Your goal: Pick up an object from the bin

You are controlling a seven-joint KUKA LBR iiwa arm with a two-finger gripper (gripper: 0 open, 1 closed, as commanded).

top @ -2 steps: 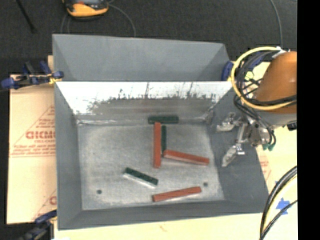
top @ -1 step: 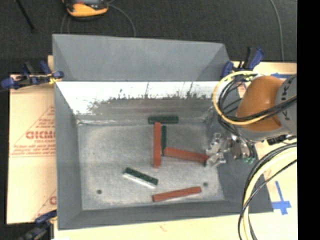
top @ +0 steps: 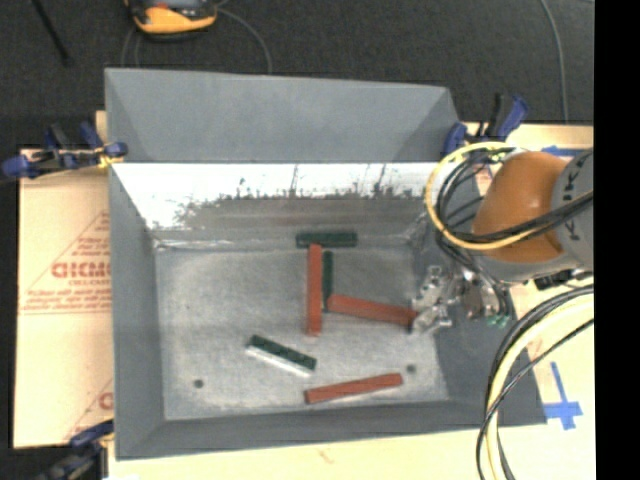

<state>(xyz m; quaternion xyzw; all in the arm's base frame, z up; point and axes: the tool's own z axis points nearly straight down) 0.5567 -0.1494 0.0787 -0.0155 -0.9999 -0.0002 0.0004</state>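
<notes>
A dark green stick (top: 282, 354) was seen at the front left of the bin (top: 135, 298). A long red stick (top: 315, 290) was laid front to back at the middle. A shorter red stick (top: 368, 310) was laid just right of it, and the gripper (top: 430, 306) was found at its right end. Whether the gripper was apart or together could not be told.

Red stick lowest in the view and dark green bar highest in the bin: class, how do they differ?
The red stick is longer, slightly tilted and lies alone; the dark green bar is shorter, level and meets other sticks. Both lie flat on the bin floor.
</notes>
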